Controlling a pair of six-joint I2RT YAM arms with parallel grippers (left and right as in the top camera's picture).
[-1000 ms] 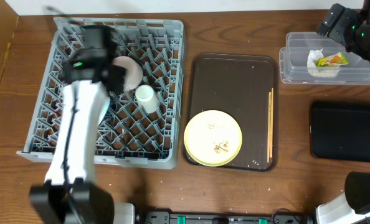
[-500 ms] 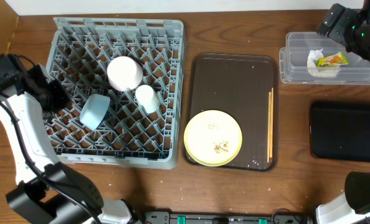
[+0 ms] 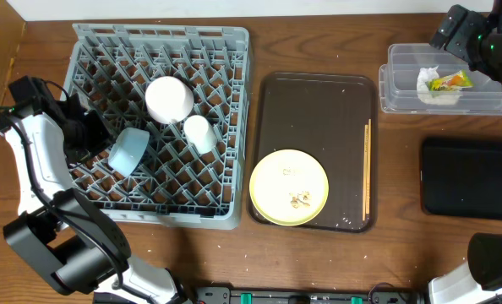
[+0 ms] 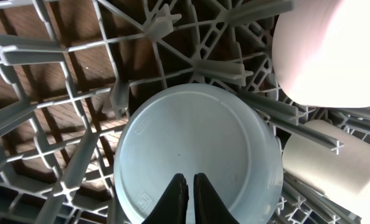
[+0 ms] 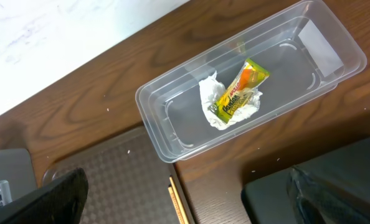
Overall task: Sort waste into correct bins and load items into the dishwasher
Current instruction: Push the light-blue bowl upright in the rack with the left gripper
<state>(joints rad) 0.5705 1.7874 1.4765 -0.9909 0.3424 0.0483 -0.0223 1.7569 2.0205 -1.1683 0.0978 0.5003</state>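
Print on wrapper (image 5: 238,93) unreadable, left hand (image 4: 188,198) pinched narrow over blue bowl (image 4: 197,155), right hand (image 5: 188,193) wide.

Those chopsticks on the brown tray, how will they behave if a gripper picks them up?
The chopsticks look thin and wooden, so probably stiff and very light. Lying flat close to the right rim of the brown tray, they may be hard to pinch, and could roll or split apart when nudged.

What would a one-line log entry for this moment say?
rack: pink bowl, blue bowl, cup | tub: tissue, wrapper | brown tray: plate with crumbs, chopsticks | left claw: shut | right claw: open
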